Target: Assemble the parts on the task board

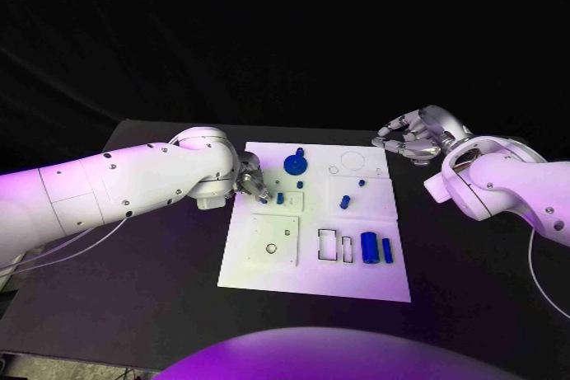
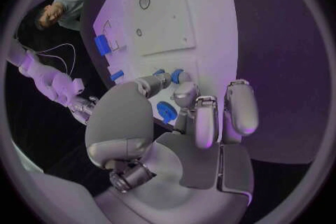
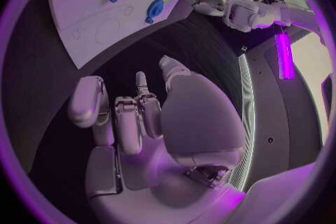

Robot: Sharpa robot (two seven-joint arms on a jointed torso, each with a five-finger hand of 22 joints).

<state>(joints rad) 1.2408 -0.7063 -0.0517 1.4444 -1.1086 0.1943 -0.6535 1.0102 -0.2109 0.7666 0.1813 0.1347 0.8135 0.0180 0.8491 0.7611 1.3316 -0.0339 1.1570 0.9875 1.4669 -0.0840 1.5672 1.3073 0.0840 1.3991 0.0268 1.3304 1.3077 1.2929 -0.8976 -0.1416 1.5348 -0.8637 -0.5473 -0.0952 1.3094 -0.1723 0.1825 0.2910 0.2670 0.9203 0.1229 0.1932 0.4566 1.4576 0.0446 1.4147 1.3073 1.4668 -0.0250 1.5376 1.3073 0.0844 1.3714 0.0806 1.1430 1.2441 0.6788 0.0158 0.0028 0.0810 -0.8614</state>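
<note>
Black table bears the unlabelled task board (image 1: 362, 269); left hand (image 1: 249, 182) pinches a blue part (image 1: 280, 198), right hand (image 1: 410, 137) empty, fingers curled.

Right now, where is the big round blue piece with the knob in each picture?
Head view: blue knob piece at the task board's far end.
Left wrist view: just beyond the left hand's fingertips.
Right wrist view: near the board's edge.
Shared landmark: the board.

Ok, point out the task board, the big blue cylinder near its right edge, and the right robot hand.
task board (image 1: 357, 277): head view, bare white surface near its front edge.
big blue cylinder (image 1: 371, 248): head view, middle of its body.
right robot hand (image 1: 412, 138): head view, middle of the curled silver fingers.
</note>
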